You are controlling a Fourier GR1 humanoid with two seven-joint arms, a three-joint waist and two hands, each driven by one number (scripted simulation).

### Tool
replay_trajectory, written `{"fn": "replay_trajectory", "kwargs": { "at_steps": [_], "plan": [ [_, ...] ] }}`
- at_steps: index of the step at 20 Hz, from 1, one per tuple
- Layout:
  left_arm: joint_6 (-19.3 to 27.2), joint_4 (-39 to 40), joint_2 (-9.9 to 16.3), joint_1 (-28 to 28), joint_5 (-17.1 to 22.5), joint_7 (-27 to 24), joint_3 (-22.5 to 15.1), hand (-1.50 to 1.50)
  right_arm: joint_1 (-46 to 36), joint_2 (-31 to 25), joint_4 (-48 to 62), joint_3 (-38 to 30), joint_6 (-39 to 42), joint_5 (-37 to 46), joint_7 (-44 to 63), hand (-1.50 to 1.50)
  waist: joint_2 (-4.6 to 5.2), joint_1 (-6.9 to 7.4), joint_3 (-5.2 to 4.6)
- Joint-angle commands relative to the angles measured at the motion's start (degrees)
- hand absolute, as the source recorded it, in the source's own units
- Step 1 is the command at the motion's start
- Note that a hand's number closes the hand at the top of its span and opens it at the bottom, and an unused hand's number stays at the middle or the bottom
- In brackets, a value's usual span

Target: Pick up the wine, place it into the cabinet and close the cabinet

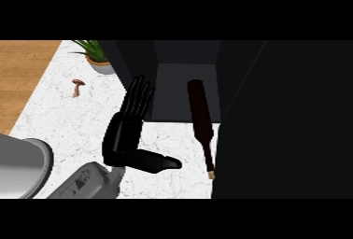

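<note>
The wine bottle is dark and slim. Its wide base points into the open dark cabinet and its thin neck, ending in a pale tip, points back toward me. Whether it rests on the counter or hangs tilted I cannot tell. My left hand is open just left of the bottle, with its straight fingers reaching to the cabinet's left edge and its thumb stuck out to the right; it does not touch the bottle. The cabinet's door is a large dark panel filling the right side. My right hand does not show.
A potted plant stands at the back left of the white marble counter, with a small brown mushroom in front of it. A wooden surface borders the counter's left. A grey rounded shape sits at the lower left.
</note>
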Motion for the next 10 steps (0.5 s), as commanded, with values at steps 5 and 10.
{"fn": "replay_trajectory", "kwargs": {
  "at_steps": [5, 10],
  "plan": [
    [6.16, -21.12, 6.40, 12.43, -5.31, 4.38, -0.51, -1.50, 1.73, -5.99, 0.64, -3.25, 7.01, -3.97, -0.66, 1.50, 0.24, -0.65, 0.03],
    [6.52, -25.02, 9.40, 19.28, -5.67, 2.07, 1.62, -1.50, 3.10, -8.88, -2.99, 6.92, 13.37, -2.01, 2.65, 1.50, 0.16, -0.23, -0.03]
  ]
}}
